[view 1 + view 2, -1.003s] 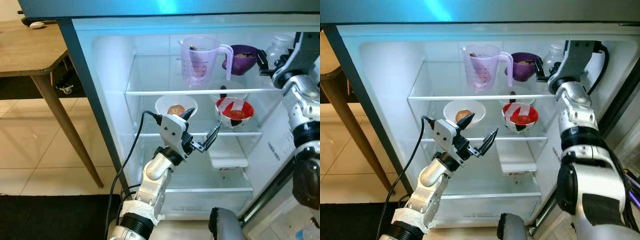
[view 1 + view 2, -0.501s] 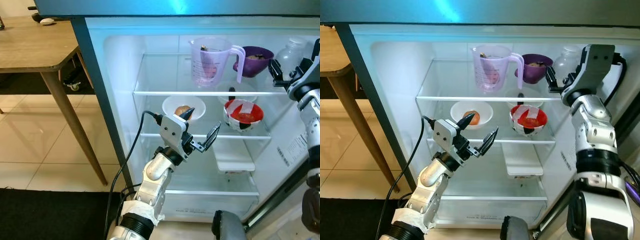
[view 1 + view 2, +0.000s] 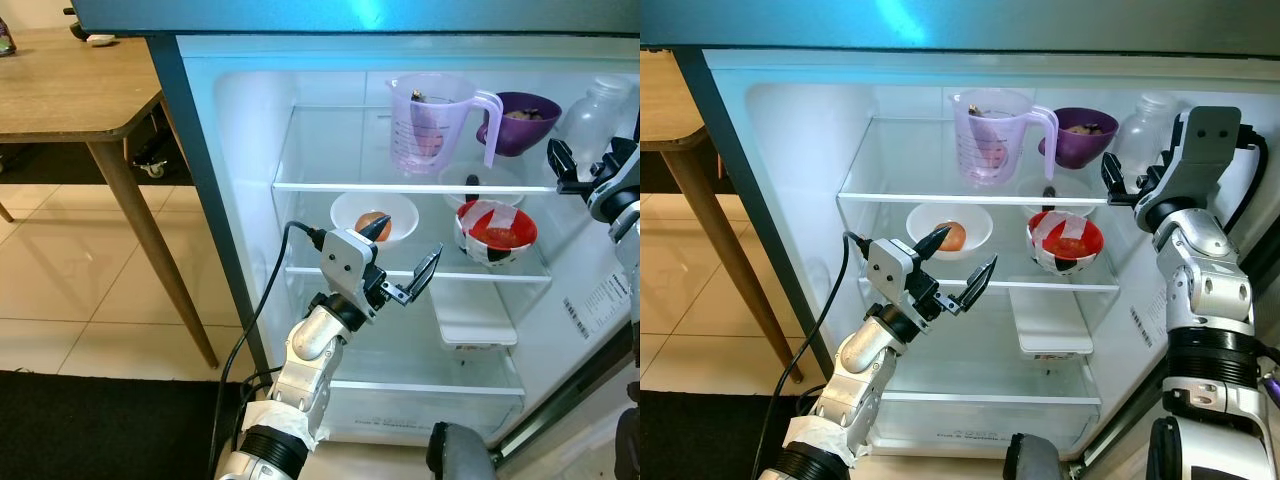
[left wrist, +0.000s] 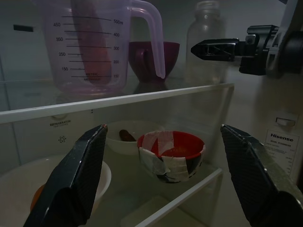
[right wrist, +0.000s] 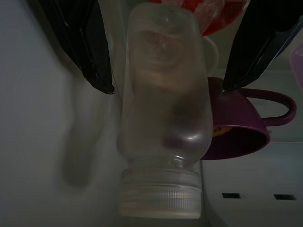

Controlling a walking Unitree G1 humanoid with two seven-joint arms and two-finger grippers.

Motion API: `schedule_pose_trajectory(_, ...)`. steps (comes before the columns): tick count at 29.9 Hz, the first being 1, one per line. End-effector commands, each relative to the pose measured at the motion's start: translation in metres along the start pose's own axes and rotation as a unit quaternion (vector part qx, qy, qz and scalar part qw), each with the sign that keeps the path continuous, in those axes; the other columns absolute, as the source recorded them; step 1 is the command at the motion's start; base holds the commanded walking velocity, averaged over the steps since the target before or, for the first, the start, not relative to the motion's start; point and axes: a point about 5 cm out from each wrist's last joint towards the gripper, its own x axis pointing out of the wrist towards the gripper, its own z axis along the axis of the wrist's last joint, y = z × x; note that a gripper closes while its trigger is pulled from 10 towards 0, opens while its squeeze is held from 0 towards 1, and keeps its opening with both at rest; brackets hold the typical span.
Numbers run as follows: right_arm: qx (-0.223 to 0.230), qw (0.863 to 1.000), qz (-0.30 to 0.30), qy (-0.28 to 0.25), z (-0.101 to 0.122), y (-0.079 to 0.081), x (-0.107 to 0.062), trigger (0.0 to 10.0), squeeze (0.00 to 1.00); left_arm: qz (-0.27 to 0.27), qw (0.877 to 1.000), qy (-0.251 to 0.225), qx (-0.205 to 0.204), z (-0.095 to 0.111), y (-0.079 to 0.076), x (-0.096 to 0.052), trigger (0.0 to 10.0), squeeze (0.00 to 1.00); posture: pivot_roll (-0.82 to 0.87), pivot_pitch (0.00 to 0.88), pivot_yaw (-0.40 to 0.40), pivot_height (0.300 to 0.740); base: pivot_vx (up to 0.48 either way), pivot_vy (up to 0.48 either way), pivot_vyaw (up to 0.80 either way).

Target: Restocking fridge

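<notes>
While the right gripper (image 3: 1120, 186) hangs open just short of the bottle (image 3: 1143, 128) on the top shelf (image 3: 940, 198), nothing is gripped. Bottle stands upright, straight ahead between its fingers. Left gripper (image 3: 960, 268), also wide open, is farther away, by the middle shelf.

I am in a home kitchen: an open fridge (image 3: 230, 150) stands before me with bowls and a measuring jug (image 3: 432, 122) on glass shelves, a wooden desk (image 3: 60, 95) at left, beige floor tiles (image 3: 70, 290).
</notes>
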Motion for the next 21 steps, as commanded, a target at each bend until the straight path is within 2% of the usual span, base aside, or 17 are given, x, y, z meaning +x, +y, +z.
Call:
schedule_pose_trajectory(1,0.009,1.000,-0.026,0.009,-0.003,-0.015,-0.008,10.0,0.00,-0.004,1.000,-0.006,-0.008,0.001,-0.004,0.001,10.0,0.00,-0.05,0.000,0.006,0.385,0.000,0.000,0.00)
schedule_pose_trajectory(9,0.024,1.000,-0.004,0.017,-0.001,-0.010,-0.017,10.0,0.00,-0.005,1.000,-0.007,-0.008,0.001,-0.004,0.001,10.0,0.00,-0.05,0.000,0.006,0.385,0.000,0.000,0.00)
schedule_pose_trajectory(13,0.045,0.998,0.031,0.015,-0.001,-0.003,-0.020,10.0,0.00,-0.005,1.000,-0.007,-0.009,0.001,-0.004,0.001,10.0,0.00,-0.05,0.000,0.008,0.385,0.000,0.000,0.00)
schedule_pose_trajectory(19,0.062,0.998,0.009,0.001,0.000,-0.001,-0.020,10.0,0.00,-0.007,1.000,-0.006,-0.009,0.001,-0.004,0.001,10.0,0.00,-0.05,0.000,0.009,0.385,0.000,0.000,0.00)
schedule_pose_trajectory(21,0.067,0.998,0.001,-0.008,0.000,0.005,-0.018,10.0,0.00,-0.007,1.000,-0.006,-0.009,0.001,-0.004,0.001,10.0,0.00,-0.05,0.000,0.011,0.385,0.000,0.000,0.00)
